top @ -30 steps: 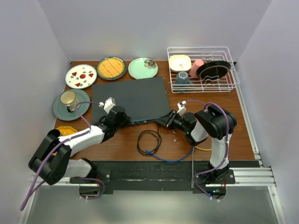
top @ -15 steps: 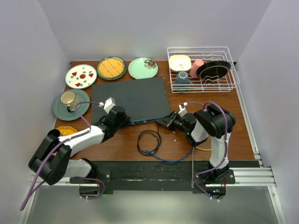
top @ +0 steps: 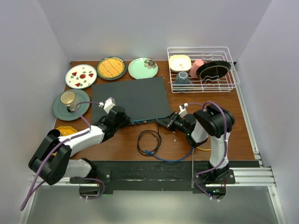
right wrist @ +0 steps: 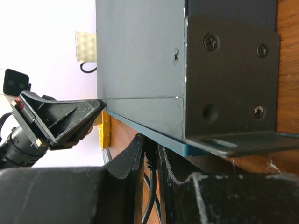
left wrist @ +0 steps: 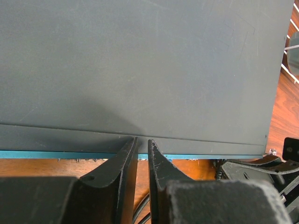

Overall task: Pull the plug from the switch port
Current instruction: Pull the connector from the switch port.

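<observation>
Since a second ago, the right hand [right wrist: 150, 142] has been narrowed and eased slightly back from the switch [top: 131, 98]; the left arm is seen unchanged. The switch is laid flat in the middle of the bench [top: 121, 147], its blue front edge [left wrist: 46, 154] turned toward the arms. Just under that edge, by the switch's right corner, the right hand's fingers are drawn close together and clamped on the dark plug [right wrist: 150, 159]. A black cable [top: 149, 140] is coiled on the bench between the arms. The left hand [left wrist: 142, 140] is held with its fingers almost together, nothing between them, the tips touching the switch's front rim.
</observation>
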Tool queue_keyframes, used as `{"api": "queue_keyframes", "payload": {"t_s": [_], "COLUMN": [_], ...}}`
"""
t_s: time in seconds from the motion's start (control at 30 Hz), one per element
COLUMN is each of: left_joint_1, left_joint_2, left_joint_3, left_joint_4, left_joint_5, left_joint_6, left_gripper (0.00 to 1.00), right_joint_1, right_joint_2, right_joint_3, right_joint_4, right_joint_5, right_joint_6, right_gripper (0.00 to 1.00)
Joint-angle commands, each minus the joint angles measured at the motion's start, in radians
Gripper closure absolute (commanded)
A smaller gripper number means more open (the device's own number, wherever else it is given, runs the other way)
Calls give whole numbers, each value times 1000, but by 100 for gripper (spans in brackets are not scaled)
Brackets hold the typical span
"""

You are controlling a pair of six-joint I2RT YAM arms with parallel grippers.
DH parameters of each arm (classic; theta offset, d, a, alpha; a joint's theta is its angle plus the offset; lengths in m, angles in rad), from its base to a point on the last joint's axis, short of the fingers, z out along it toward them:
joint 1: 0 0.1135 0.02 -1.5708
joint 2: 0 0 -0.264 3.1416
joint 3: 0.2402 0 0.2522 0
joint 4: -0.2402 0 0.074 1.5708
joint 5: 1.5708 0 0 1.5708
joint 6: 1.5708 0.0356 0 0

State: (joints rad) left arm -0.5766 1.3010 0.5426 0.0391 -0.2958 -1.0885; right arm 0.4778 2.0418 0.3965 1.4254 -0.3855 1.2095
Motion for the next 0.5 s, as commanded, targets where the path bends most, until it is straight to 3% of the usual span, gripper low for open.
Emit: {"api": "queue_keyframes", "payload": {"t_s": [0.0, 0.47], "left_joint_1": [0, -2], "left_joint_2": [12, 6], "left_joint_3": [-29, -20], "left_joint_4": [-74, -87], "left_joint_5": [29, 23], "left_joint_6": [12, 13], "left_gripper": [81, 82], "right_joint_1": [-15, -13], "right_joint_2": [40, -40], "right_joint_3": [-41, -163], "right_joint_4": [130, 207], "right_joint_5": [50, 11], "right_joint_6": [-15, -25], "right_gripper": [100, 100]}}
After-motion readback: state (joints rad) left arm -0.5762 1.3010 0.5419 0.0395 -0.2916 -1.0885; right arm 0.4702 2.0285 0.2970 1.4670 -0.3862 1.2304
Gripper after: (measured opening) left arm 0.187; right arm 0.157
